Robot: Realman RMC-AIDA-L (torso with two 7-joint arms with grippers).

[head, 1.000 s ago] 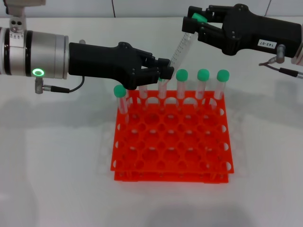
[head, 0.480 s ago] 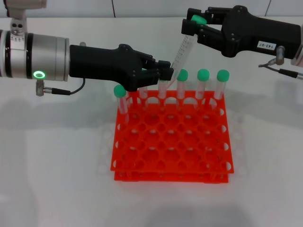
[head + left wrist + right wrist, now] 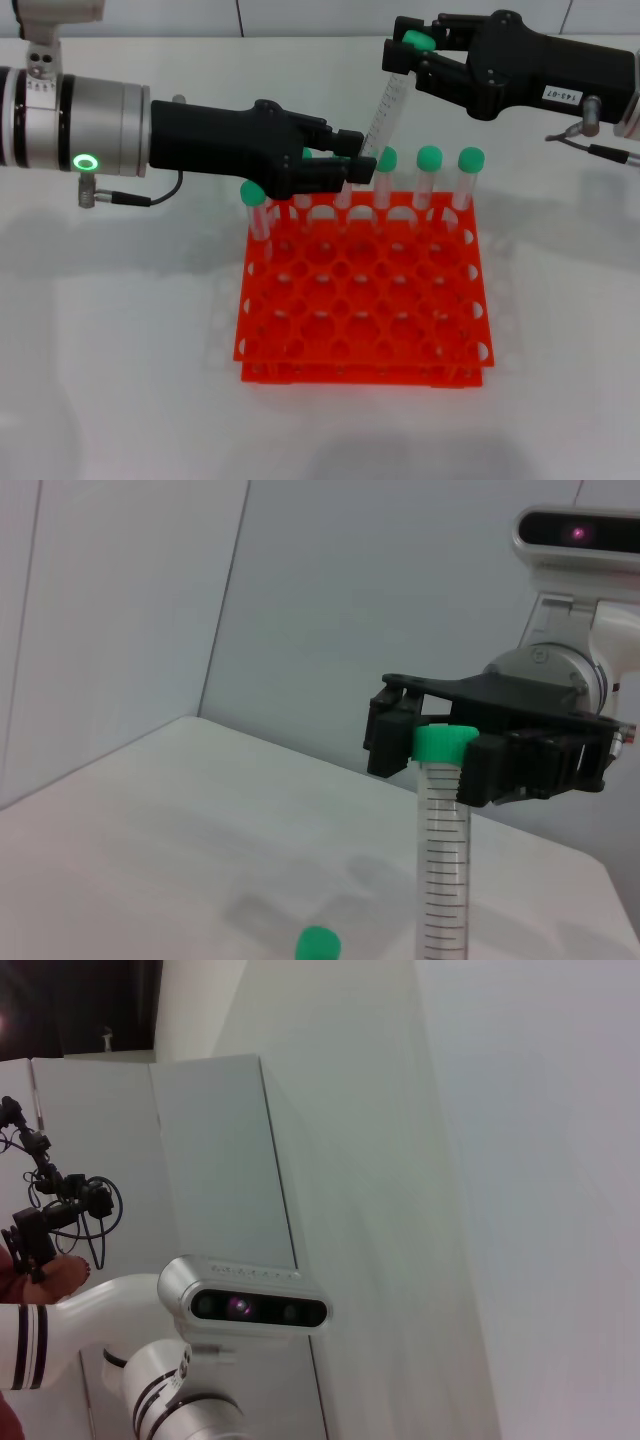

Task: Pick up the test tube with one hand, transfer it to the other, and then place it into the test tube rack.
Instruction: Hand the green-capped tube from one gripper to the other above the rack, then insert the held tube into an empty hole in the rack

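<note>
The test tube (image 3: 385, 105) hangs slanted above the back row of the orange-red rack (image 3: 300, 345). My right gripper (image 3: 410, 45), with the white sticker, is shut on its green cap end. My left gripper (image 3: 358, 155), on the arm with the green ring, reaches in from the left. Its fingers are open on either side of the tube's lower end. The left wrist view shows the tube (image 3: 443, 860) upright, with the right gripper (image 3: 450, 750) clamped at its cap. The right wrist view shows neither tube nor rack.
Several green-capped tubes stand in the rack's back row (image 3: 429, 178), and one stands at its back left corner (image 3: 255, 205). One of their caps shows in the left wrist view (image 3: 318, 945). The rack sits on a white table (image 3: 120, 350).
My left gripper has moved right and slightly down, so its fingers now reach further around the tube's lower end. The right gripper and the tube have hardly moved.
</note>
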